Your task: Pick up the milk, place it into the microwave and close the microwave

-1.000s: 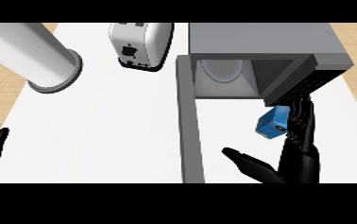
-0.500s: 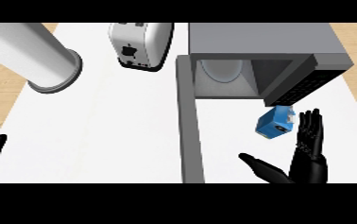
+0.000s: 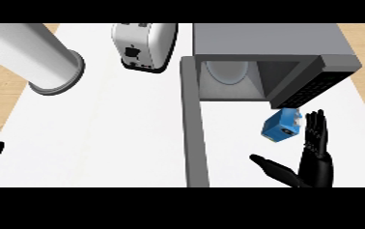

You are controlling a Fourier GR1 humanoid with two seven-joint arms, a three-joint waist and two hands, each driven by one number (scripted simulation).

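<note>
Since a second ago the right hand (image 3: 314,163) has slid lower and a little rightward, its palm now near the bottom edge; the milk (image 3: 283,125) has barely shifted, staying just below the microwave's (image 3: 271,42) control panel

Near: right hand spread, fingers straight and pointing up the view, thumb splayed out to the left. It curls round nothing. The small blue milk carton sits just left of the fingertips, tilted, not enclosed by them; whether a finger touches its side, cannot tell. Judgement: the hand is open because it is lining up beside the carton, thumb wide to leave room for a grasp, so the pick-up is not yet made

Left hand (image 3: 1,147): only a dark sliver at the left edge, low; its fingers cannot be read

Middle: microwave door (image 3: 196,141) swung open, seen edge-on as a long grey bar running down the white tabletop (image 3: 107,141) toward the viewer. It stands left of the carton, well apart from the hand, so the way into the cavity is free. Cavity lies open, pale round turntable plate (image 3: 228,71) visible inside. Carton is outside, in front of the opening's right corner

Far: white toaster (image 3: 143,47) left of the microwave; a large white cylinder (image 3: 39,61) further left, over the tabletop's edge

Next calls for closing the fingers round the carton, lifting, then moving it left and inward
</note>
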